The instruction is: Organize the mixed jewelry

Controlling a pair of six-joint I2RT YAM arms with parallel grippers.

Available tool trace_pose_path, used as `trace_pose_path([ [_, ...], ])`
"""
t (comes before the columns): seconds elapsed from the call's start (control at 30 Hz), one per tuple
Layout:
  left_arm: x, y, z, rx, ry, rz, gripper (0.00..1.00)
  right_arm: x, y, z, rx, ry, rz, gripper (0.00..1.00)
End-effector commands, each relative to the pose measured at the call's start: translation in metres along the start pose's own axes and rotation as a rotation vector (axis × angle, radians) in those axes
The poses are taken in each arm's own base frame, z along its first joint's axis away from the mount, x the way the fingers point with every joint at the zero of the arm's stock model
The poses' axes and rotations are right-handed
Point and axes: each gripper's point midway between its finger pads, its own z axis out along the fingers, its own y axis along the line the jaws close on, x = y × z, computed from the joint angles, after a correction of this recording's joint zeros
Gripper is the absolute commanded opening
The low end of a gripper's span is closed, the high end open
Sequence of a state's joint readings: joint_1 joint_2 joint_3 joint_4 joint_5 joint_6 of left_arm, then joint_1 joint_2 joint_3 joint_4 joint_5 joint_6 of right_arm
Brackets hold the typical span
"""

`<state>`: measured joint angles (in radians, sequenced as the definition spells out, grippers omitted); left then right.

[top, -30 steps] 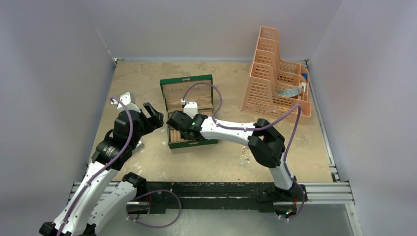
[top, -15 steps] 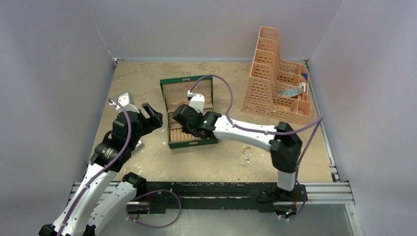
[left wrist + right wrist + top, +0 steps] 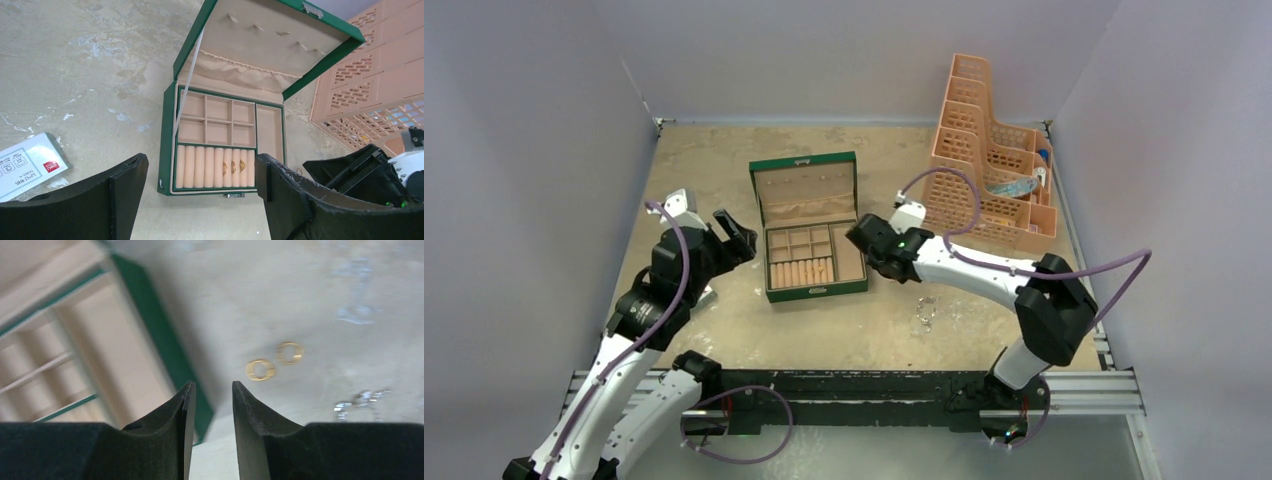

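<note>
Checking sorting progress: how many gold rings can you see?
5 rings. Three sit in the green box's ring rolls; two lie loose on the table beside the box. Others may be hidden.

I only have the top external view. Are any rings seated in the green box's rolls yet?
Observer: Yes, the left wrist view shows three gold rings tucked between the rolls of the green box, toward their right end.
Operator: Any loose ones outside it?
Observer: The right wrist view shows two loose rings flat on the table beside the box's wall, a silvery chain further off.
Operator: Right gripper carrying anything?
Observer: No, the right gripper is a little open, nothing between its fingers.
</note>
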<state>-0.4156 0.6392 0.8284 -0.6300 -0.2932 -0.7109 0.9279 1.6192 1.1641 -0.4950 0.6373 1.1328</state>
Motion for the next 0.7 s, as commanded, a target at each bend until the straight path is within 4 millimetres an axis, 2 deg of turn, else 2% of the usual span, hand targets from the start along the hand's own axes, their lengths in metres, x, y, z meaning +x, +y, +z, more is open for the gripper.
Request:
trace_pose_path([
  [0.0, -0.006, -0.01, 0.003, 0.037, -0.015, 0.01, 0.78, 0.001, -0.044, 0.004, 0.086, 0.004, 0.096, 0.35],
  [0.1, -0.005, -0.011, 0.006, 0.039, -0.006, 0.011, 0.78, 0.011, -0.062, 0.014, 0.125, 0.021, 0.108, 0.34],
  [0.2, -0.003, -0.013, 0.008, 0.04, 0.002, 0.011, 0.78, 0.018, -0.07, 0.024, 0.14, 0.04, 0.102, 0.32],
  [0.53, 0.001, -0.012, 0.009, 0.041, 0.017, 0.016, 0.78, 0.032, -0.064, 0.043, 0.127, 0.069, 0.045, 0.28],
  [0.67, 0.001, -0.013, 0.009, 0.041, 0.017, 0.016, 0.78, 0.034, -0.072, 0.048, 0.174, 0.057, 0.043, 0.25],
])
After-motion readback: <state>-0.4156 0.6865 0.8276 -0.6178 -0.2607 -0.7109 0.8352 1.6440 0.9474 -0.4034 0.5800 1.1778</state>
